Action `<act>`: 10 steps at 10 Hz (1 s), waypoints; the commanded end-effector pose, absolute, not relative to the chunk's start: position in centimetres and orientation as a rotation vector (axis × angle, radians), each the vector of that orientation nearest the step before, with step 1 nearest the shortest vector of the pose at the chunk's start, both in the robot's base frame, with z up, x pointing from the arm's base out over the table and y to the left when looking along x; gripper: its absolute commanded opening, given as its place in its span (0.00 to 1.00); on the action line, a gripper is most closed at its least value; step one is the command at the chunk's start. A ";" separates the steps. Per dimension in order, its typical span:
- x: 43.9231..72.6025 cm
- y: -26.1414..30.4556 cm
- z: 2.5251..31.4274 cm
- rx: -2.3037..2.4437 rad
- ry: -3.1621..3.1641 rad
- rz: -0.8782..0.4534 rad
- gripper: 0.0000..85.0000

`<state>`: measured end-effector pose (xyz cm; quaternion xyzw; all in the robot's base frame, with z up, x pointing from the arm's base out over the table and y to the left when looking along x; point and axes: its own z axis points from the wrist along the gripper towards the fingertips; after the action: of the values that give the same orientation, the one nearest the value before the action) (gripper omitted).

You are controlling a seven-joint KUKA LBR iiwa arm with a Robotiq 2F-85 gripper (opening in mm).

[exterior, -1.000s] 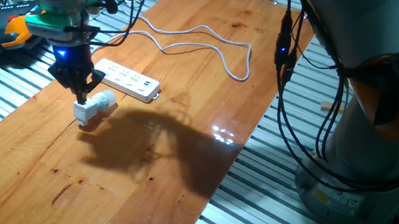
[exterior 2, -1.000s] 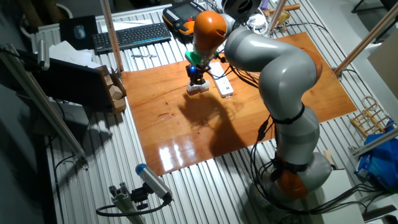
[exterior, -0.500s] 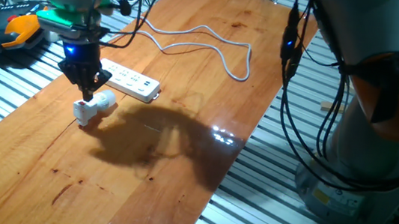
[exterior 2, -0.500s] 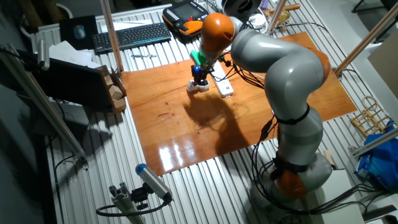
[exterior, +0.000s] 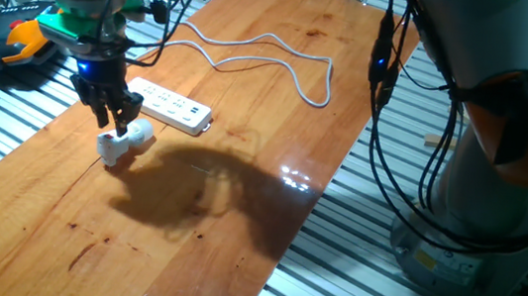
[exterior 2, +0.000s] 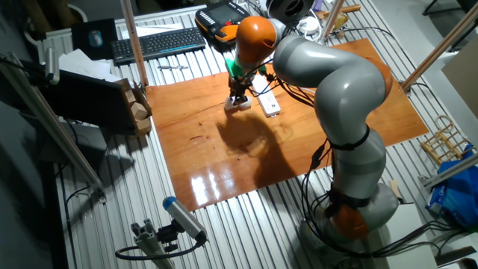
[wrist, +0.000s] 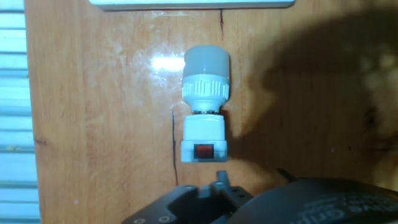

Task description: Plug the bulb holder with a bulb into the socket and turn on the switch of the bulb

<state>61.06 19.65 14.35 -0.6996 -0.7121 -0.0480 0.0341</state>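
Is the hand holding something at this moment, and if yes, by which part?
Nothing is held. The bulb holder lies on the table, and the hand is just above it, not gripping it.

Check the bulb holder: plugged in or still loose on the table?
Loose: the bulb holder lies on its side on the wood, apart from the socket.

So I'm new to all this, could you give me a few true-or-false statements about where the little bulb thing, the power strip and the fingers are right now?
1. The bulb holder lies on its side on the wooden table. True.
2. It is plugged into the socket. False: it lies beside the strip, unplugged.
3. The switch is a red patch facing the hand camera. True.
4. The gripper has lifted the holder. False: the holder rests on the table.
5. The socket's cable is black. False: it is white.
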 end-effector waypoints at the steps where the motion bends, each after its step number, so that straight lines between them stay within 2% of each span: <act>1: 61.1 19.7 14.3 -2.158 -2.180 -0.152 0.80; 10: 62.5 19.4 12.4 -2.160 -2.130 -0.184 0.80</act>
<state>62.53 19.36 12.40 -0.7098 -0.6999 -0.0606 0.0515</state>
